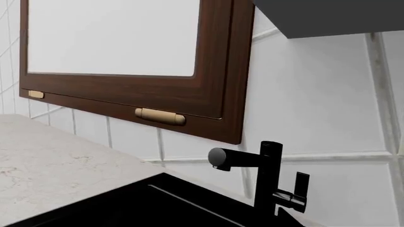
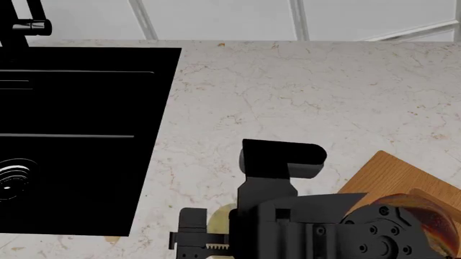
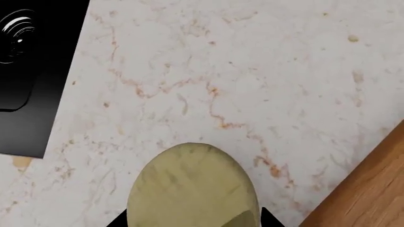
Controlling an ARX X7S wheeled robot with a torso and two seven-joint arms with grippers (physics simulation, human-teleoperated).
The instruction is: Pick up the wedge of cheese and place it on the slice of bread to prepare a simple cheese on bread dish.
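Here we see the cheese (image 3: pixel 192 187) on the marble surface (image 2: pixel 303 91), between the sink (image 2: pixel 72 140) and the board (image 2: pixel 392 175), under our right hand (image 2: pixel 198 237); whether that hand grips it, we cannot tell. The bread (image 2: pixel 432 216) lies on the board. Our left hand is unseen.

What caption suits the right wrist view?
Wedge of cheese on the marble counter, between black sink and wooden board.

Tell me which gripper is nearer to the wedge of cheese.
Right. The right gripper is at the wedge of cheese; the left gripper is out of view, its camera facing the faucet.
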